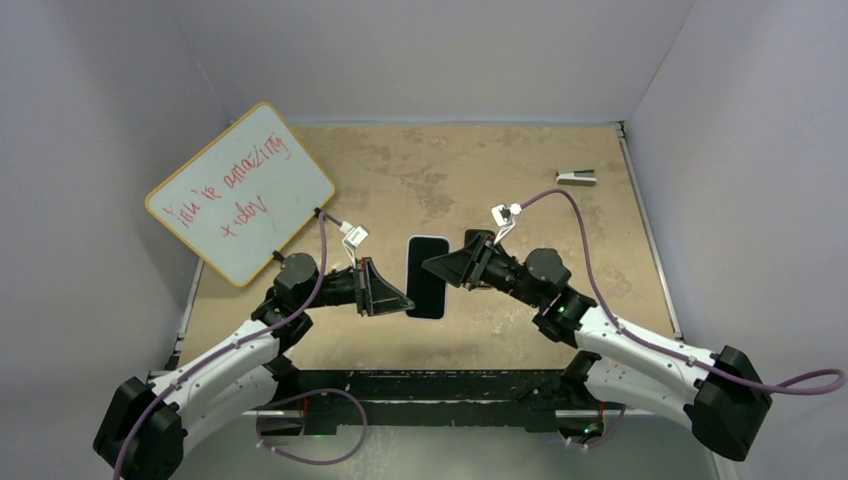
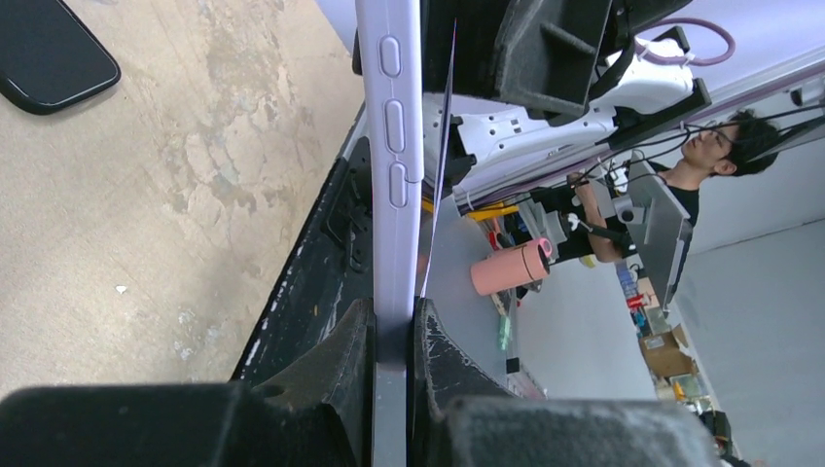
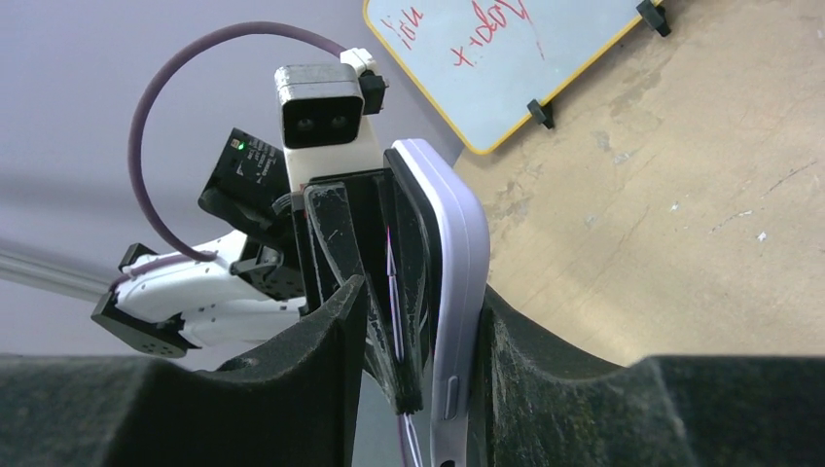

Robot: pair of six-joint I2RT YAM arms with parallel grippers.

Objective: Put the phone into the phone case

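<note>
The phone (image 1: 427,282), a glossy black slab, is held in the air over the table's middle, inside the pale lavender phone case (image 1: 428,240), whose rim shows round it. My left gripper (image 1: 406,301) is shut on the case's left edge. In the left wrist view the case (image 2: 394,146) stands edge-on between my left gripper's (image 2: 393,326) fingers. My right gripper (image 1: 434,266) is open and straddles the right edge. In the right wrist view the case's (image 3: 465,263) back lies against one finger (image 3: 525,370). The phone (image 3: 409,233) angles slightly out of the case there. The other finger stands apart.
A whiteboard (image 1: 240,190) with red writing leans at the back left. A small grey-white object (image 1: 577,178) lies at the back right. Another black slab (image 2: 53,49) lies flat on the table, seen in the left wrist and top external views. The table's dark front edge (image 2: 311,282) is near.
</note>
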